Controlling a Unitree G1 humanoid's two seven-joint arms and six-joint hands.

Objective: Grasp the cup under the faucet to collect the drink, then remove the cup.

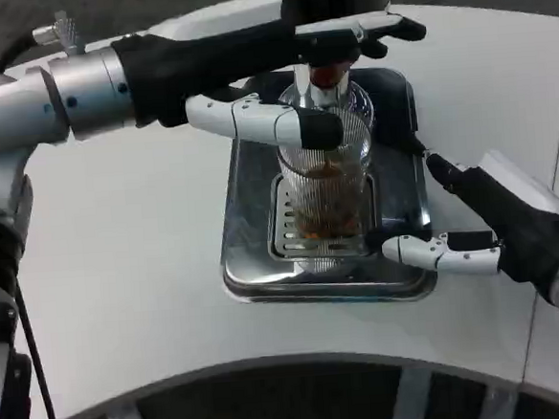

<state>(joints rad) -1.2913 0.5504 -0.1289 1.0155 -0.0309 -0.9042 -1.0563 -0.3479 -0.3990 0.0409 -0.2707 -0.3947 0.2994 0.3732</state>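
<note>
The ribbed glass cup (pixel 324 202), partly filled with brown drink, stands on the metal drip tray (pixel 249 259) under the faucet (pixel 325 77). The left hand (pixel 280 75) reaches over it, open. The right hand (pixel 472 225) is held open beside the cup, above the table.

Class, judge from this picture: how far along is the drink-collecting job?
Done: the cup stands under the faucet on the tray with some brown drink in it. In hand: the left hand reaches across at the faucet; the right hand's fingers hover beside the cup. Left: finishing the fill and removing the cup.
</note>
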